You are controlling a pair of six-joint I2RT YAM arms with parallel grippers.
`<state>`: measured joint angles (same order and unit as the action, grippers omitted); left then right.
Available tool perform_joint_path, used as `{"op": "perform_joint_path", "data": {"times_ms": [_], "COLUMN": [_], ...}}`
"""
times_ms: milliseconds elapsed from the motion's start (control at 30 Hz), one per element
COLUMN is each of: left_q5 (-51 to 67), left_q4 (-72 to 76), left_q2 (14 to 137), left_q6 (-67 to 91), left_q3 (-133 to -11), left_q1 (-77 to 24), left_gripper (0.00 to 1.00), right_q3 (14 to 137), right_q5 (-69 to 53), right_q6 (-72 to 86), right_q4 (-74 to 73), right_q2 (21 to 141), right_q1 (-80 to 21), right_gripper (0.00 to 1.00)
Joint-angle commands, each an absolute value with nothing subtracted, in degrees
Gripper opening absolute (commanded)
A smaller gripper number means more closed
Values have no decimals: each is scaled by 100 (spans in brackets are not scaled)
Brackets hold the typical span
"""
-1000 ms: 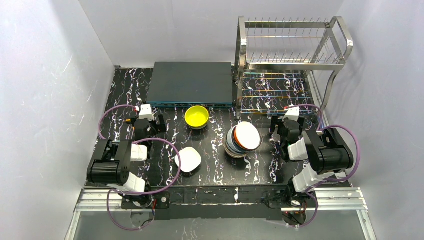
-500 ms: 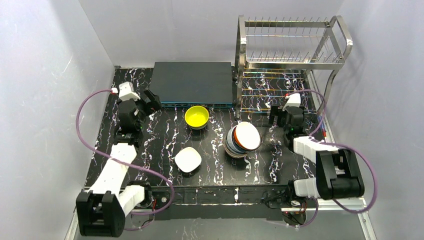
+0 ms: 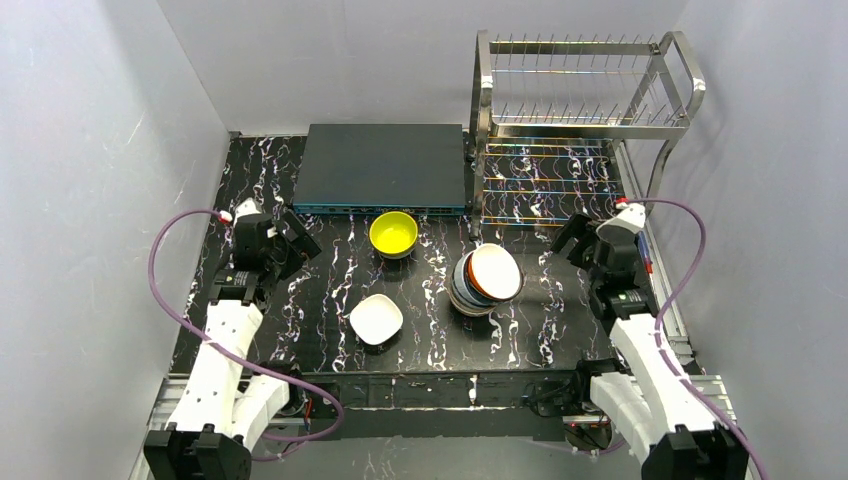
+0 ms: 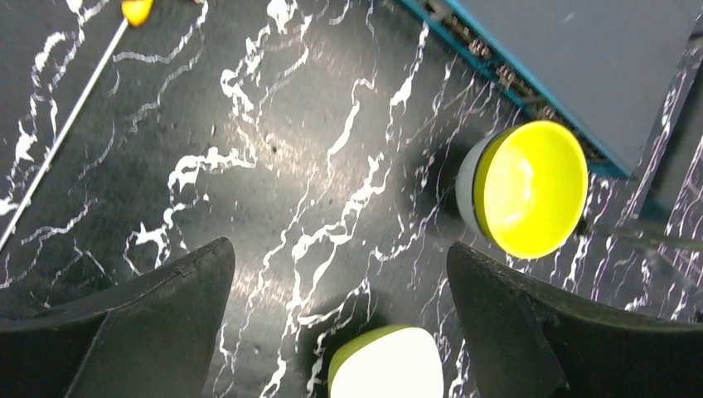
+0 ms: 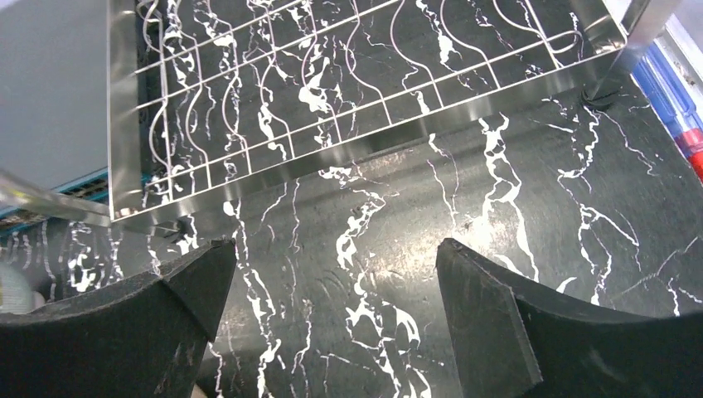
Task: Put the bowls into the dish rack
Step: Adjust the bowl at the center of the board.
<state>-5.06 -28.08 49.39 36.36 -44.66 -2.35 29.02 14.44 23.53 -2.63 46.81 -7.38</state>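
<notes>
Both arms have unfolded and reached forward. The left tool [image 3: 299, 233] hangs spread at centre-left, the right tool [image 3: 568, 241] spread at centre-right. The bowls [image 3: 486, 280] sit mid-frame on the desk [image 3: 430, 352]; the dish rack [image 3: 580, 110], upper right, holds none yet.

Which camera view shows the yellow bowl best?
The left wrist view: the yellow bowl appears whole and large there, with its bright inside and pale outer wall both visible. The top external view also shows it whole, but small, just in front of the flat dark box. The right wrist view shows only a blurred part of its outer wall, at the left edge.
</notes>
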Motion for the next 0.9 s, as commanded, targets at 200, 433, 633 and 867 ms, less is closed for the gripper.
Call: {"op": "perform_joint_path", "data": {"times_ms": [200,433,633,867], "left_q5": [1740,2363,2198,2169], "left_q4": [-2455,-2147,-2273,-2264], "left_q2": [5404,6180,6608,7129], "left_q6": [3767,3915,3836,4079], "left_q3": [-4261,-4777,-5372,-6021], "left_q1": [-226,-730,-1894,-3111], "left_gripper": [98,98,98,98], "right_q3": [3034,3300,3620,3728], "right_q5": [101,-1365,-1750,-2590], "right_q6": [2573,2741,2600,2586], "right_q4": [-1096,-1344,-1714,-1922], "right_q2": [4409,4767,4682,4439], "right_q1": [-736,-736,-731,-735], "right_gripper": [99,99,99,99]}}
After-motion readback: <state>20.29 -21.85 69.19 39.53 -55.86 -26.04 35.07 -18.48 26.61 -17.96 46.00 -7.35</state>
